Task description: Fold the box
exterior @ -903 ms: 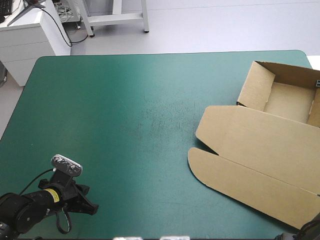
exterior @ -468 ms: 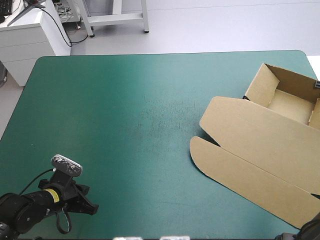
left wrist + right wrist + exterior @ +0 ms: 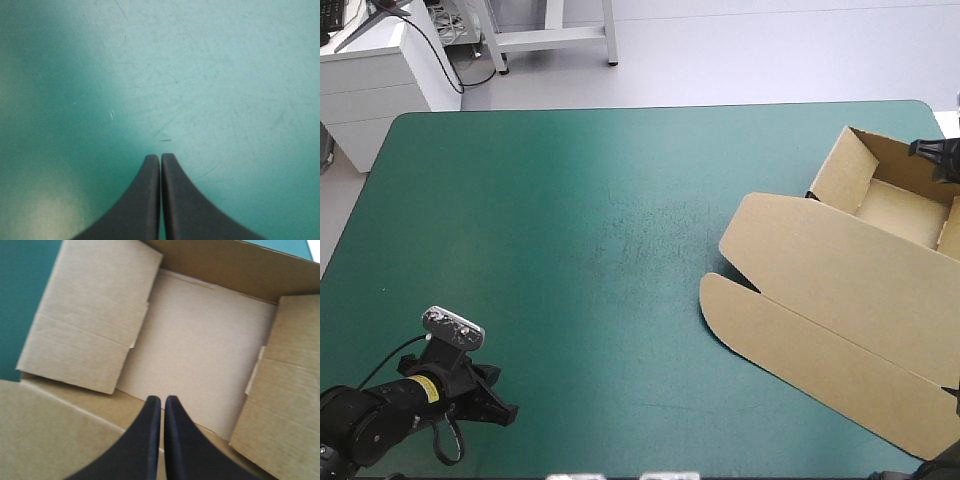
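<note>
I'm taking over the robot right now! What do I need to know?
Left gripper: shut, empty, over the bare table cover near the front left corner.
Right gripper: shut, empty, pointing down into the box.
Box: at the table's right side, an open tray with its lid lying flat on the near side.
Done: walls raised.
Left: folding the lid over and closing the box.
</note>
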Robot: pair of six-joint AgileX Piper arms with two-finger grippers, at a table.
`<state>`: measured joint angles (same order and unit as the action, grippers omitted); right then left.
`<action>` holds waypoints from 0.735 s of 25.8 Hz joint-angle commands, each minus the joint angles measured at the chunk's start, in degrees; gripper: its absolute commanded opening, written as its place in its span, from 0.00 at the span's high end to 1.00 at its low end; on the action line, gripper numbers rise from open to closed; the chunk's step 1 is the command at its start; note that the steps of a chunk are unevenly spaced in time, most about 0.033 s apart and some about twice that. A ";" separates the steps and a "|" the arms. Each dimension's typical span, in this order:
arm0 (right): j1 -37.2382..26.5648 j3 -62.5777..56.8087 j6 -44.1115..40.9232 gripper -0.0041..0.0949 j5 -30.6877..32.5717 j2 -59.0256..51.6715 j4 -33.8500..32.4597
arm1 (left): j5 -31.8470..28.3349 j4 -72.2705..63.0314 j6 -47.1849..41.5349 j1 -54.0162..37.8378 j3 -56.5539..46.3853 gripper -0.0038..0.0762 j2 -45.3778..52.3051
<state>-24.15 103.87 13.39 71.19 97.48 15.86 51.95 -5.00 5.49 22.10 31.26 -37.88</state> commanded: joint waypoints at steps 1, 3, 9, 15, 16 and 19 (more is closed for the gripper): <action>5.71 1.68 1.60 0.96 0.35 -4.21 -0.52 | -5.84 -0.28 -0.01 0.40 1.41 0.96 -0.01; 9.31 1.33 1.60 0.96 0.35 -4.96 -1.87 | -6.88 -0.28 -0.25 0.40 1.41 0.96 -0.01; 18.27 -7.01 1.08 0.96 -5.68 -9.57 -2.14 | -6.17 -2.39 -1.00 0.40 1.24 0.96 -0.01; 23.58 -26.30 5.30 0.96 -13.76 -19.67 -1.91 | -5.63 -4.06 -1.00 0.40 -3.51 0.96 -0.01; 24.15 -33.23 6.19 0.96 -16.84 -23.69 -1.02 | -6.73 -5.52 -1.00 0.40 -4.35 0.96 0.08; 24.15 -45.91 8.30 0.96 -21.29 -32.19 1.70 | -6.86 -6.54 -0.71 0.40 -4.33 0.96 0.08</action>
<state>-0.17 63.41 19.93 54.96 71.63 15.36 48.02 -9.56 5.00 22.10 25.50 -37.88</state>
